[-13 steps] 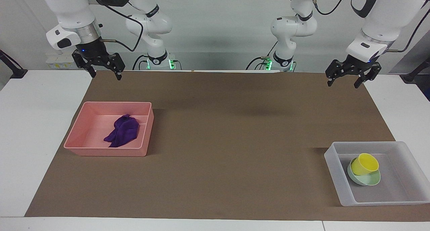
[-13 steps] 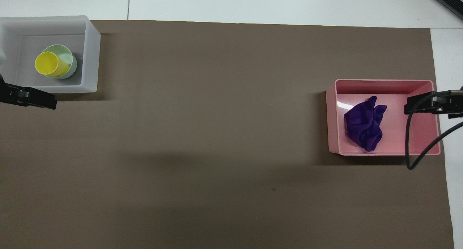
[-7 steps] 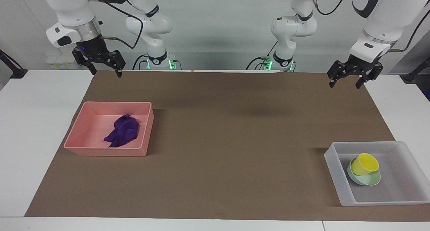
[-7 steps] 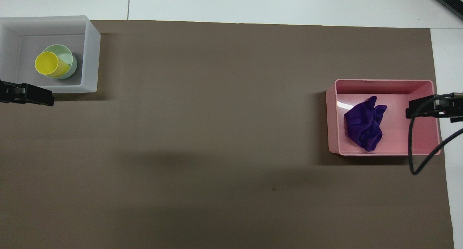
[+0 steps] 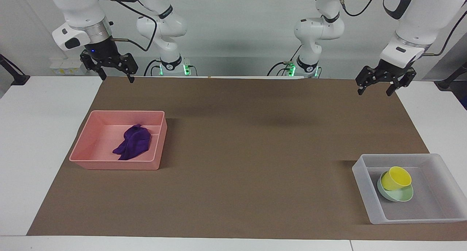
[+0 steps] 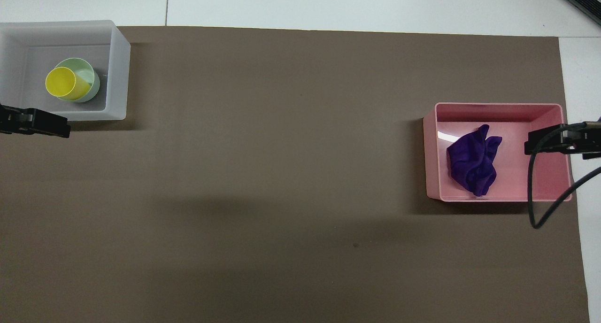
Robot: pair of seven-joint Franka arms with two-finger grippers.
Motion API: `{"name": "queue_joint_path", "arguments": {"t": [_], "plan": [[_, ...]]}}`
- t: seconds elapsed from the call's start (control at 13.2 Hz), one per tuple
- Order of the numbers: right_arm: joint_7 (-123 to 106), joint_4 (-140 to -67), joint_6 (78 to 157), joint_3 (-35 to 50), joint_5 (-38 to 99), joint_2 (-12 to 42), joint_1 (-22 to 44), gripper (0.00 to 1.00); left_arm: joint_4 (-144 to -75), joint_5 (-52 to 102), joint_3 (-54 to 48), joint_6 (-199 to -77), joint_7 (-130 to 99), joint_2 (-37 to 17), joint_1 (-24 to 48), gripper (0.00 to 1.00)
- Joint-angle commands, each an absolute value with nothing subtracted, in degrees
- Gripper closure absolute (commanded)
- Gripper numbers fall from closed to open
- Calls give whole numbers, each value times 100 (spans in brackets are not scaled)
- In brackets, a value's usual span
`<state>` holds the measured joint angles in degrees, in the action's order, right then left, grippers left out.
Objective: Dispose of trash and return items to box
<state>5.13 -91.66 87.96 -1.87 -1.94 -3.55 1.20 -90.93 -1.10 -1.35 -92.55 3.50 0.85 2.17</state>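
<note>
The purple rag (image 5: 133, 142) lies crumpled in the pink tray (image 5: 109, 164), toward the right arm's end; it also shows in the overhead view (image 6: 472, 165). The yellow cup (image 5: 397, 178) leans tilted in the mint-green bowl (image 5: 401, 197), and both sit inside the translucent box (image 5: 365, 192) at the left arm's end. My right gripper (image 5: 115, 78) is open and empty, raised over the mat's edge by the robots. My left gripper (image 5: 374, 92) is open and empty, raised over the mat's corner at its own end.
A brown mat (image 5: 255, 152) covers most of the white table (image 5: 36, 134). In the overhead view the pink tray (image 6: 432, 154) and the box (image 6: 119, 74) stand at the mat's two ends, and the right arm's cable (image 6: 533, 196) hangs over the pink tray.
Both grippers have stayed in place, still open and empty. The rag, cup, bowl and both trays have not moved.
</note>
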Motion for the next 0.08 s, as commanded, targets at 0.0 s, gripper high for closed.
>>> {"name": "queue_joint_path", "arguments": {"t": [0.0], "plan": [[369,-9211,8780,-158,-220,-422,97,0,-9229,-53,-123,-9246,316,211,202,0]]}}
